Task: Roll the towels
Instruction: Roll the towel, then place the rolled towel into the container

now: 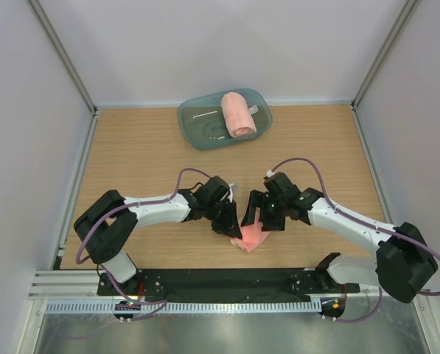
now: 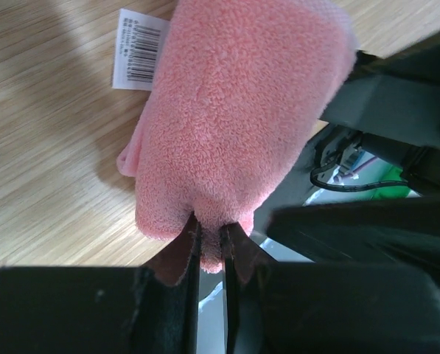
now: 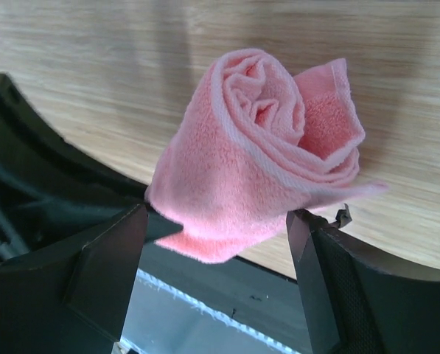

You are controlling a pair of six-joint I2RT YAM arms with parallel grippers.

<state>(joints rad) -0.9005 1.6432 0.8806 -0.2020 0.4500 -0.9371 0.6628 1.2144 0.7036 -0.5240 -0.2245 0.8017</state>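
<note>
Towel (image 3: pixel 256 147), a plush salmon terry spiral, lies on the wood well to the near side of the teal tub (image 1: pixel 192 127), its long axis running gripper to gripper. Your left gripper (image 2: pixel 208 240) is pinched narrow on one end; your right gripper (image 3: pixel 217 217) straddles the other end, jaws wide

A pale wood-grain table (image 1: pixel 146 147) sits boxed in by plain white walls (image 1: pixel 227 44) on its far, left and right sides, with aluminium posts (image 1: pixel 61 51) rising at its far corners, a black base plate (image 1: pixel 227 280) and a white slotted rail (image 1: pixel 205 306) along its near edge, under soft, even light.
</note>
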